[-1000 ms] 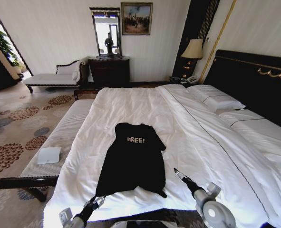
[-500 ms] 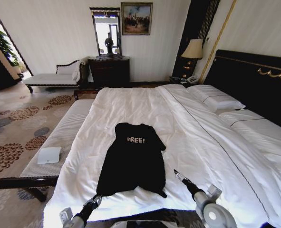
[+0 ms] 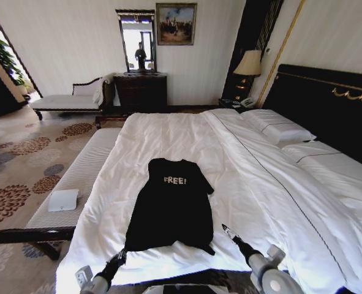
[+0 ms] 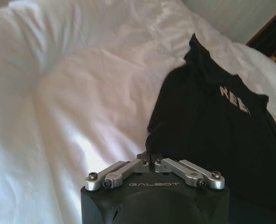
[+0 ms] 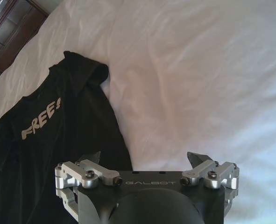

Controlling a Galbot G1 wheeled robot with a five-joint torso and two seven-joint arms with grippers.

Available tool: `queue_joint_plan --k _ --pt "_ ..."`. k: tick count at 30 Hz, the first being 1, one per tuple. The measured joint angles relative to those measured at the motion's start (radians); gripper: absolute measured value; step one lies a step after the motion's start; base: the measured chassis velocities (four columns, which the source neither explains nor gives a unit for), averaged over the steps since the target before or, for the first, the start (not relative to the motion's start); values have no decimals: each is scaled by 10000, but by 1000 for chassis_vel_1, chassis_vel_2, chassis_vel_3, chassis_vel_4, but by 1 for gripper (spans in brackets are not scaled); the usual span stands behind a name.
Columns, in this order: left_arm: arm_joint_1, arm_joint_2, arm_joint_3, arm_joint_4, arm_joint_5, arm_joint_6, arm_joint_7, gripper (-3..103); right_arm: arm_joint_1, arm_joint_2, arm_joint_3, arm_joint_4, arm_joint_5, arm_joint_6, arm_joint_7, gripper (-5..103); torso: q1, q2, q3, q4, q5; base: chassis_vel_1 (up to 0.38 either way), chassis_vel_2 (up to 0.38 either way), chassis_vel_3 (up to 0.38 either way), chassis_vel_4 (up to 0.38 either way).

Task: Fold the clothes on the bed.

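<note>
Bed (image 3: pixel 187 131): white duvet, pillows (image 3: pixel 282 131) at the headboard side on the right, dark headboard (image 3: pixel 328 104) with gold trim.

Black T-shirt (image 3: pixel 171 205) lies flat on the near half of the bed, collar pointing away from the robot, white "FREE!" lettering facing up, hem toward the robot. One short sleeve sticks out on the right; the hem's right corner trails off to a point.

Left gripper (image 3: pixel 116 260): low at the near edge of the bed, tip right at the hem's left corner. In the left wrist view (image 4: pixel 149 156) the fingers are drawn together, tips meeting on the dark fabric edge; looks pinched on the hem, though black on black hides the exact contact.

Right gripper (image 3: pixel 228 231): just beside the hem's right corner, over the duvet. In the right wrist view (image 5: pixel 147 158) the fingers (image 5: pixel 197 159) are spread wide, holding nothing; one tip is over the shirt's edge, the other over bare white sheet.
</note>
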Motion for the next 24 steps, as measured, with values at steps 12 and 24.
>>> queue_joint_plan --k 12,24 --pt "-348 -55 -565 -105 -192 104 -213 0 -188 789 -78 -78 1388 -1822 783 100 0 0 0 0 1 0 0 0 0" --pt "-457 -64 -1002 -67 -215 132 -322 0 -203 1268 -272 -243 1764 -2442 793 100 0 0 0 0 0 0 0 0 0"
